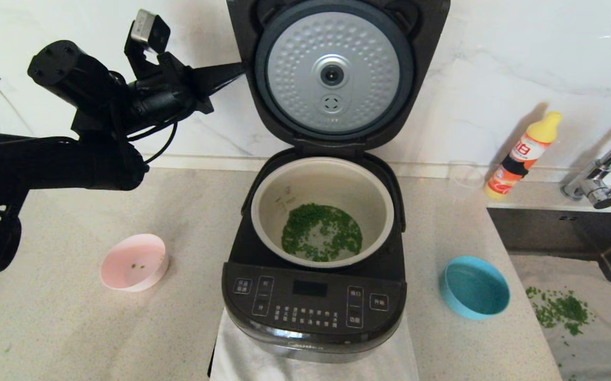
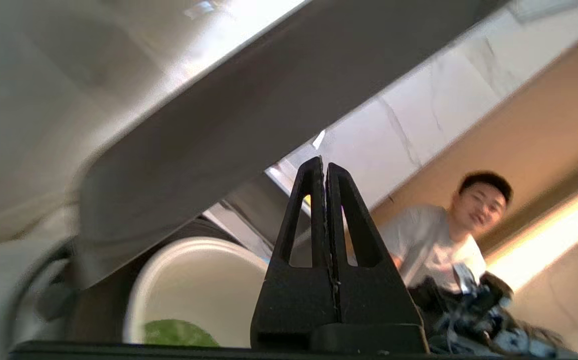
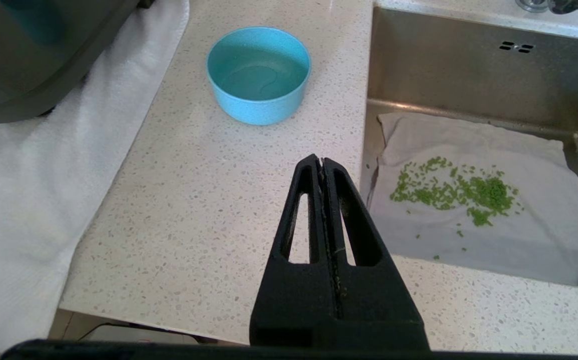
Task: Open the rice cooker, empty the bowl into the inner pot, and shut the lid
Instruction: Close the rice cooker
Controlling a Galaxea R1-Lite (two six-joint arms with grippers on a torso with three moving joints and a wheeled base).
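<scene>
Head view shows the rice cooker (image 1: 313, 296) at the middle of the bench (image 1: 194, 222), standing on a white cloth (image 1: 242, 354). Its lid (image 1: 331, 74) is raised upright at twelve o'clock, the dimpled silver underside facing forward. The left pincer (image 1: 239, 67) is held high at about ten o'clock from the inner pot (image 1: 322, 209), its tip just beside the lid's left edge; whether it touches cannot be told. Its two fingers are pressed together with nothing between them. In the left wrist view the closed tip (image 2: 325, 170) sits under the lid's dark edge (image 2: 248, 125), with the pot's pale rim (image 2: 193, 280) below it.

The cooker is glossy black with a button panel and small dark display on its front. The pot is round, deep and pale, with chopped green bits (image 1: 321, 233) spread over its bottom.

A pink bowl (image 1: 133, 263) lies at eight o'clock from the cooker, holding only a few green specks. A blue bowl (image 1: 474, 287) stands at four o'clock. The right pincer (image 3: 323, 165) hangs over the bench edge near the sink (image 3: 469, 70), clamped shut and holding nothing.
</scene>
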